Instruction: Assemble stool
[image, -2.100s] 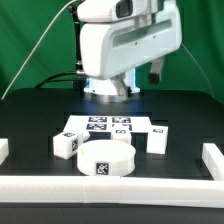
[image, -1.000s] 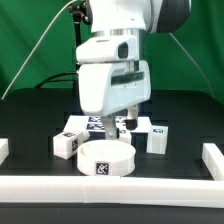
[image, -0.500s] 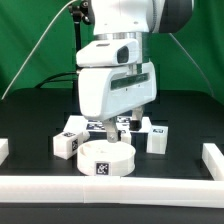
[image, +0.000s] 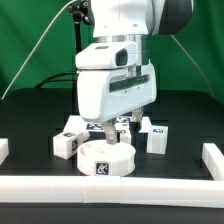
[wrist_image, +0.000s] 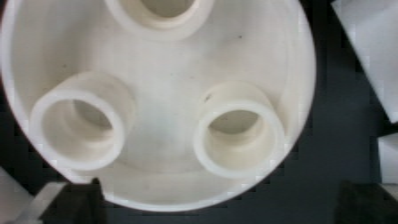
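Seat (image: 105, 156) lies flat, sockets (wrist_image: 237, 135) up.

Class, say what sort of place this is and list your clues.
Probably a robotics lab bench: a robot arm over a black table, a tagged seat and legs, a green backdrop.

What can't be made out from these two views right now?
- Gripper: in the exterior view its fingers show below the arm's white housing. Whether it is touching the seat or not is unclear.
- Seat: the wrist view's frame edge cuts off its rim and one socket.
- Tags on the legs: too small to read in the exterior view.
- Anything behind the arm: blocked in the exterior view.
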